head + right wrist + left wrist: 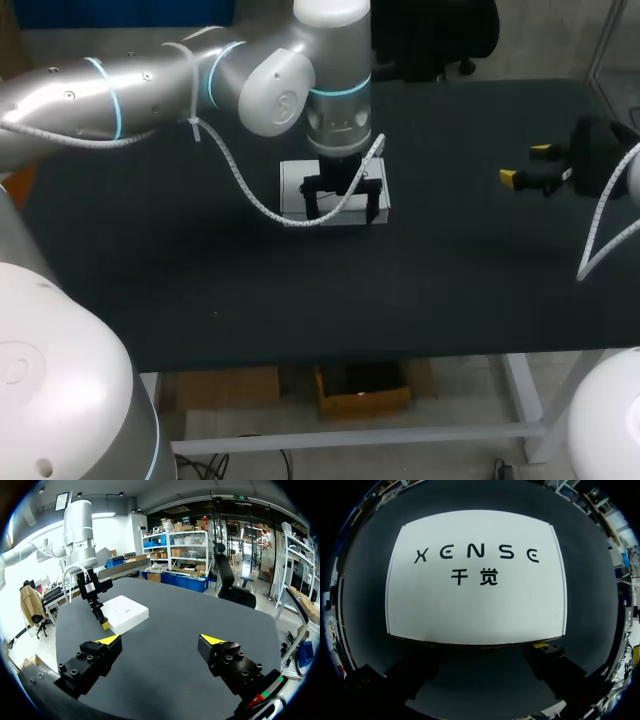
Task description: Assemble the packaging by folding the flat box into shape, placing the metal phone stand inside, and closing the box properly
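Note:
A white box [295, 185] lies flat and closed at the middle of the black table, its printed top up. My left gripper [343, 212] stands over the box's front edge, pointing straight down, open. In the left wrist view the box [480, 595] fills the space ahead of the left gripper [482, 647], whose one yellow tip [540, 644] shows at the box's near edge. In the right wrist view that left gripper [100, 615] has a yellow tip low against the side of the box [127, 612]. My right gripper [525, 168] hovers open at the table's far right, holding nothing. No phone stand is in view.
The black table [450, 280] stretches between the box and the right gripper [161, 640]. A white cable loops from the left arm down past the box's front [262, 205].

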### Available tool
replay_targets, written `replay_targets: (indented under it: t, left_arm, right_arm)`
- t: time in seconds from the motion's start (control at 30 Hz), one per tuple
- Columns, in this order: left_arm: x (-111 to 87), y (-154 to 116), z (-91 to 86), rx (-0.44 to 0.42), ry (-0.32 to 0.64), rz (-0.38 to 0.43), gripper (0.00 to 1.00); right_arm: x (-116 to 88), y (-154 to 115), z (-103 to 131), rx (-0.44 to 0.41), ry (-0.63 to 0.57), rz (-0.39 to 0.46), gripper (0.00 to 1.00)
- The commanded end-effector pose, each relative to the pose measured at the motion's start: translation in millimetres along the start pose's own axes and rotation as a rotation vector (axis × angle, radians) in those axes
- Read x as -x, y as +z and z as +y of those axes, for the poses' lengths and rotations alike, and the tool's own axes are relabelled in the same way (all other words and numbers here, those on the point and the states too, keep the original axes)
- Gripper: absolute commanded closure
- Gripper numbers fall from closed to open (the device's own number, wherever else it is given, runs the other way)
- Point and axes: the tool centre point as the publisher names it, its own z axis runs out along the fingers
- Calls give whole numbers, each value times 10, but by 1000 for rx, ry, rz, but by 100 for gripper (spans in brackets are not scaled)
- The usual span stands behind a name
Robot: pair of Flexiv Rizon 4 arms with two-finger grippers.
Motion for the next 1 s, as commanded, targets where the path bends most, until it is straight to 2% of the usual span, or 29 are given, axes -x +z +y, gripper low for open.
replay_targets:
  t: [0.03, 0.27, 0.57, 1.0]
  left_arm:
    - [-18, 34, -173, 30, -2, 0, 0]
    - [-17, 51, -344, 35, -9, 0, 0]
    - [-4, 54, -528, 36, -20, -5, 0]
    - [61, 34, -809, 43, -37, 3, 0]
  right_arm:
    - [75, 52, 29, 43, -29, -3, 0]
    - [243, 155, 146, 75, -103, -13, 0]
    - [321, 258, 276, 67, -192, 57, 0]
    - [407, 258, 329, 95, -195, 46, 0]
